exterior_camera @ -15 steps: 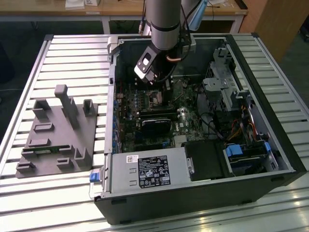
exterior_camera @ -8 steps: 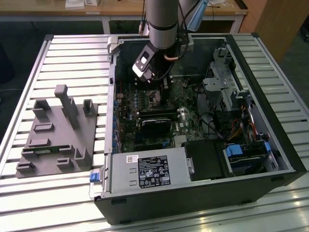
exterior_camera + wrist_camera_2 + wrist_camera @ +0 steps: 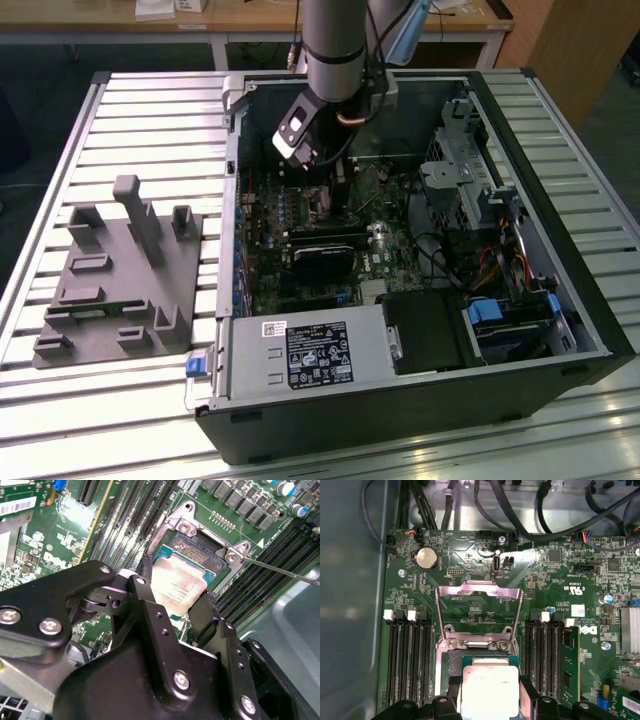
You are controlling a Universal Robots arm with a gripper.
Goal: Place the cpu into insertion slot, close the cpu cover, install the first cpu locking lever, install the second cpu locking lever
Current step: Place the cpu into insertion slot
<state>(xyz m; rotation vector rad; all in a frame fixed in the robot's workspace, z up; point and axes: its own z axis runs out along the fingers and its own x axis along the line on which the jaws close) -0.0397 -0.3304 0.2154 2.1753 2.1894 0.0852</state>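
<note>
Exterior view: I had the gripper (image 3: 322, 192) low in the computer case (image 3: 590, 310), about eleven o'clock of its middle. Second wrist view: its fingers (image 3: 145, 605) pinched the cpu (image 3: 175, 587) over the insertion slot (image 3: 197, 547). First wrist view: the cpu cover (image 3: 479, 586) stood raised.

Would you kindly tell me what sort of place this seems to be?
Probably a robotics lab or workshop bench: an open computer case lies on a slatted metal table, a grey fixture block sits beside it, and the arm's gripper holds the cpu inside the case.
</note>
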